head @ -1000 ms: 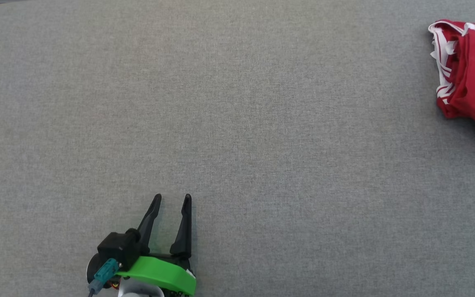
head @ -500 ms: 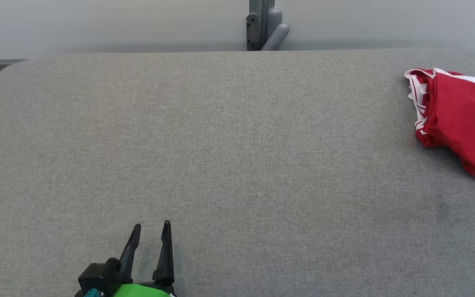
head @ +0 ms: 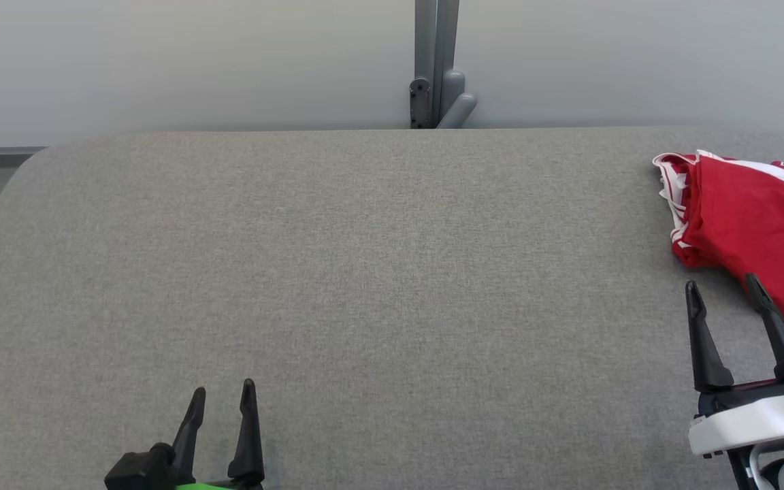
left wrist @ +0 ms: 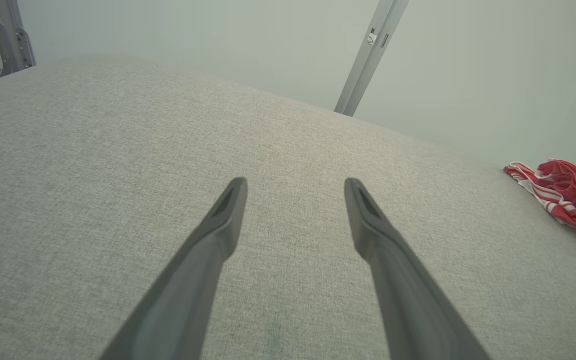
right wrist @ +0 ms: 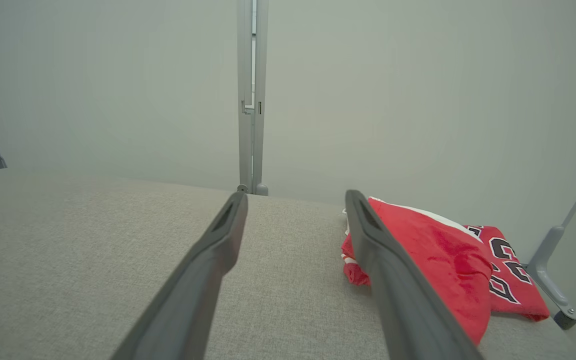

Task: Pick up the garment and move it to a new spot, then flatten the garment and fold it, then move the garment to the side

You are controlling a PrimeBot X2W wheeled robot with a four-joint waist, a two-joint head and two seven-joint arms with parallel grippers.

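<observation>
At the table's far right edge: a red garment with white striped trim and black numerals, both grippers empty.
It lies bunched and partly doubled over itself on the grey fabric-covered table, some way in from the back rim. A heap at the side like this fits either a garment waiting to be picked up or one roughly folded and set aside, and nothing here settles which. The right gripper is just in front of it, dark fingers spread and holding nothing. The left gripper, likewise released, sits well apart at the near left.
</observation>
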